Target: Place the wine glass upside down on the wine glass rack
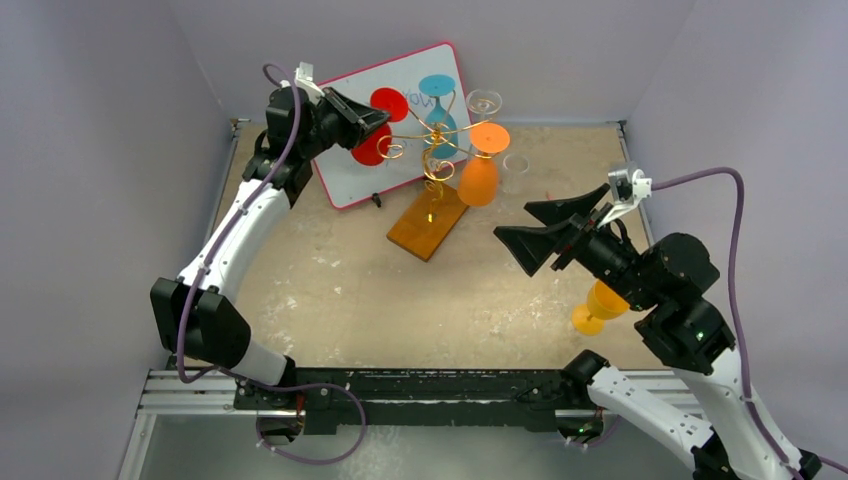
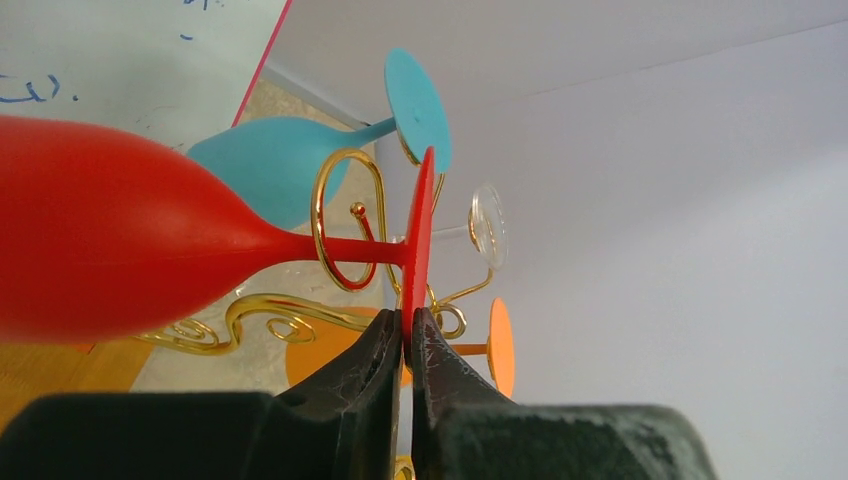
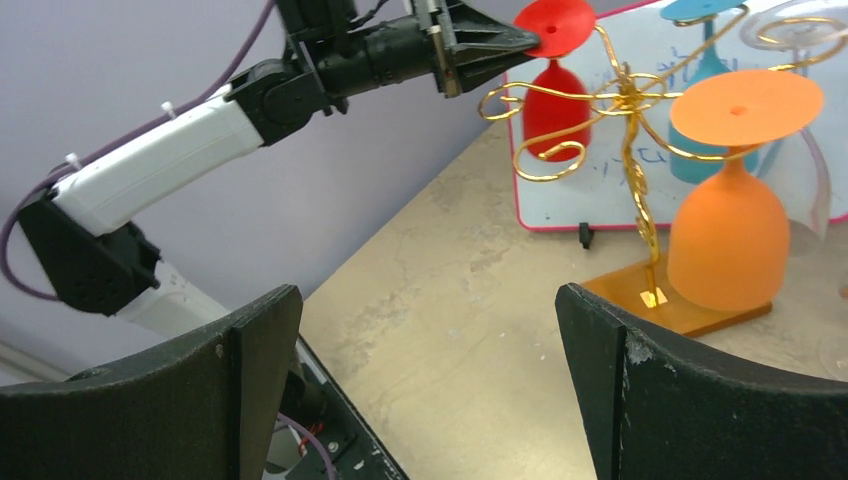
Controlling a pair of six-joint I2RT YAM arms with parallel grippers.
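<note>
The gold wire rack (image 1: 432,150) stands on its orange-brown wooden base (image 1: 428,222) at the back middle. My left gripper (image 1: 383,117) is shut on the flat foot of a red wine glass (image 1: 372,148), which hangs bowl-down at the rack's left side. In the left wrist view my fingertips (image 2: 408,325) pinch the red foot (image 2: 420,225), and the red stem passes through a gold loop (image 2: 345,215). An orange glass (image 1: 480,175), a teal glass (image 1: 437,90) and a clear glass (image 1: 485,100) hang upside down on other arms. My right gripper (image 1: 512,222) is open and empty, right of the base.
A pink-framed whiteboard (image 1: 350,175) leans behind the rack. A yellow-orange glass (image 1: 600,305) lies on the table under my right arm. A clear glass (image 1: 517,165) stands right of the rack. Purple walls close in the back and sides.
</note>
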